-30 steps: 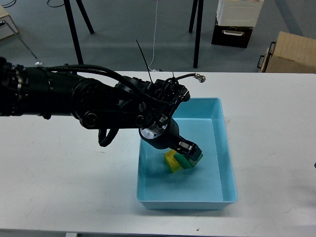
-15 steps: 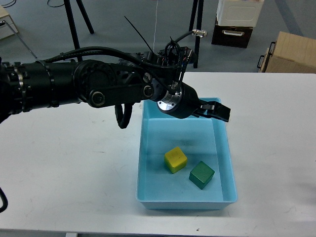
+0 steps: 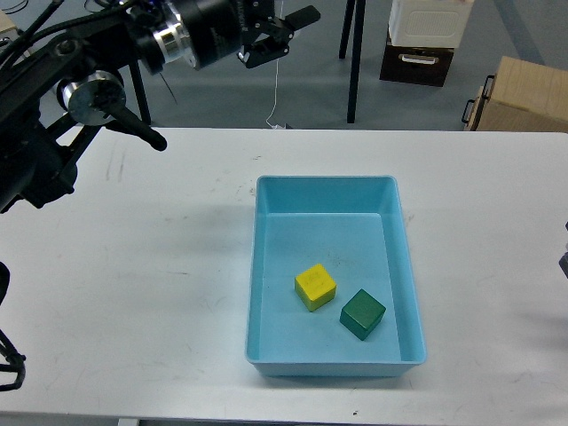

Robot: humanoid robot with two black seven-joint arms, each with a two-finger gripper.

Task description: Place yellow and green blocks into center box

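From my head camera I look down on a white tabletop. A light blue box sits right of centre on it, its long side running away from me. Inside, on the box floor, lie the yellow block and the green block. The green block is at about 4 o'clock from the yellow one, just beside it, corner near corner; I cannot tell if they touch. Both sit in the near half of the box, clear of its walls.

My left arm comes in from the left edge and rises toward 12 o'clock. Its left claw is high at the top of the view, over the floor beyond the tabletop's far edge, well apart from the box. Its two dark fingers are spread with a visible gap and nothing between them. Nothing stands over the box or blocks my sight of the blocks.

My right claw is out of view but for a small dark part at the right edge.

Beyond the tabletop, at 12 o'clock, black stand legs rise from the grey floor. At 1 o'clock is a white container on a dark crate, and at 2 o'clock a brown cardboard box.
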